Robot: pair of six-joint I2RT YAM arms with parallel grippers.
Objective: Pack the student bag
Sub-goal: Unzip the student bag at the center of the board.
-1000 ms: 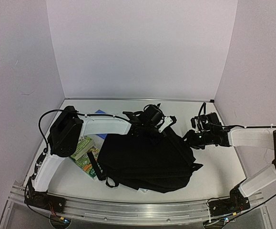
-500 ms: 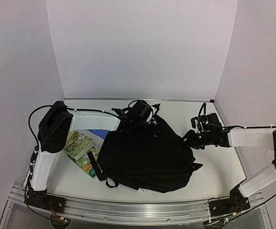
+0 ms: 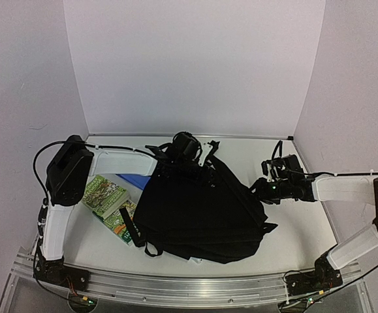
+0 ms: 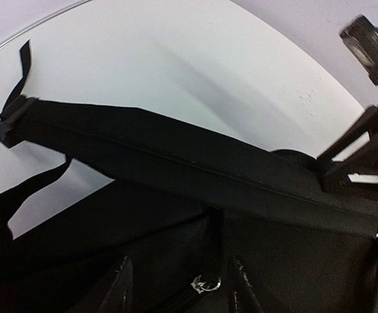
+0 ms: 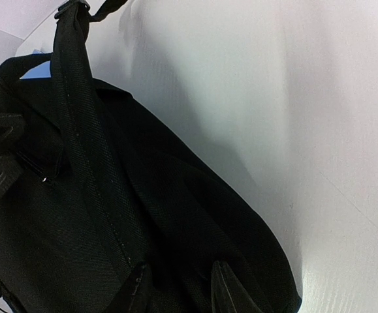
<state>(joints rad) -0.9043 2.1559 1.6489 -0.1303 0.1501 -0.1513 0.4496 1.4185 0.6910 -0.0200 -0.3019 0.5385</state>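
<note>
Bag [image 3: 202, 215] is lying flat in the middle of the table [image 3: 306, 242], top toward the far edge. The books [image 3: 104, 195] are outside it, over by the left edge, so nothing visible is packed. I'd call this the getting-the-bag-open step.

Left end effector [image 4: 179, 282] is at the bag's far end with its fingers spread. The little metal zipper pull [image 4: 205, 283] sits between them, and neither finger looks like it's touching it. A strap [image 4: 175, 160] runs across just beyond.

Right end effector [image 5: 179, 288] is on the bag's right side, fingers part-way closed with black fabric between them. It's black on black, so I honestly can't tell whether it's actually pinching the cloth or only resting there.

My guess for the next move: left closes on that pull and drags it along the zipper line while right keeps the bag from sliding. The pull is tiny and floppy, so the closing has to be well centred or it'll just grab fabric.
</note>
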